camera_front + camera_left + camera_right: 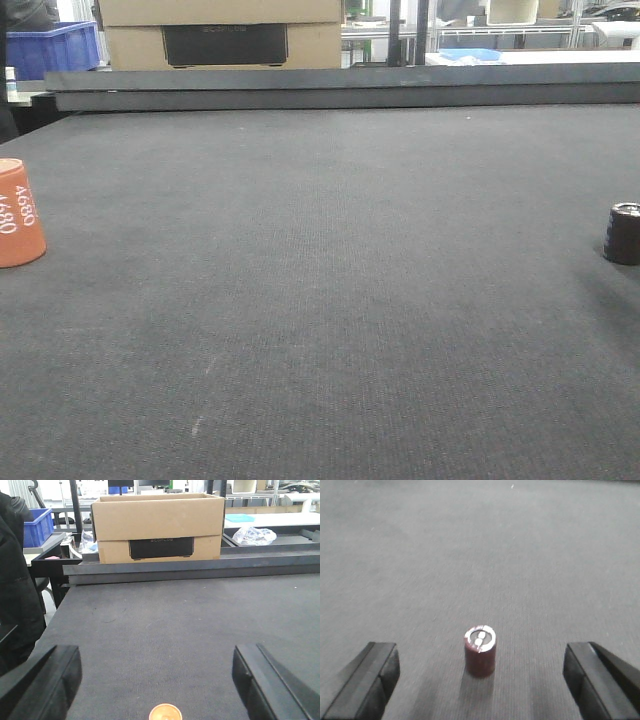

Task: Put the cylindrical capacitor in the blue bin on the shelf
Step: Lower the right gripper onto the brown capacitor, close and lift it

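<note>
Right end effector (pixel 480 662) spread wide, cylindrical capacitor (pixel 480 650) standing upright, centred in its gap, untouched

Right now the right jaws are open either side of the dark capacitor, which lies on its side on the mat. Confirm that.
Not lying: the dark capacitor stands upright on the mat, round top facing up, as the right wrist view shows. The right jaws are open either side of it.
</note>
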{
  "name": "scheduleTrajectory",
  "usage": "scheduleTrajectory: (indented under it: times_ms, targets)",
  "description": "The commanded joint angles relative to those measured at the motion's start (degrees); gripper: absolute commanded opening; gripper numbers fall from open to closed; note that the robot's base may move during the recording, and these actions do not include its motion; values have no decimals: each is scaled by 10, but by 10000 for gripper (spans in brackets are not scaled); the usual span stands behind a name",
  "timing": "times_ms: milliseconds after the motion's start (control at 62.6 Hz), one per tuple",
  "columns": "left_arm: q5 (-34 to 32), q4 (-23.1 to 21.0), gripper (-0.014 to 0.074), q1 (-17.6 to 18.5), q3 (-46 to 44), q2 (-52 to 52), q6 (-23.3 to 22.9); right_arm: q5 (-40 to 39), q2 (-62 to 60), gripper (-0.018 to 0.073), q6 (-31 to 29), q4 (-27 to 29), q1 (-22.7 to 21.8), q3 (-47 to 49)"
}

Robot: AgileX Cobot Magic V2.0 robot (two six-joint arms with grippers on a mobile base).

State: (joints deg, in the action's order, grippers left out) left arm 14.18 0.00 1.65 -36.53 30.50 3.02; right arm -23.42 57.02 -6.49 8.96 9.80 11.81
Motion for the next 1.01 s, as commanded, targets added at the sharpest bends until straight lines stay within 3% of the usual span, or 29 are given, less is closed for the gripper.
scheduleTrajectory:
  times_ms: [0,351,543,687,990]
  targets:
    - [-14,0,518,5,-6,1,0,-83,49,570,0,0,1,-4]
    - [-14,0,518,5,-6,1,0,-290,247,570,0,2,1,-4]
    - [-14,0,518,5,-6,1,0,-384,328,570,0,32,1,-4]
    - [-14,-12,518,5,-6,1,0,-426,374,570,0,33,1,-2]
    - [-14,-12,518,5,-6,1,0,-425,436,570,0,14,1,51]
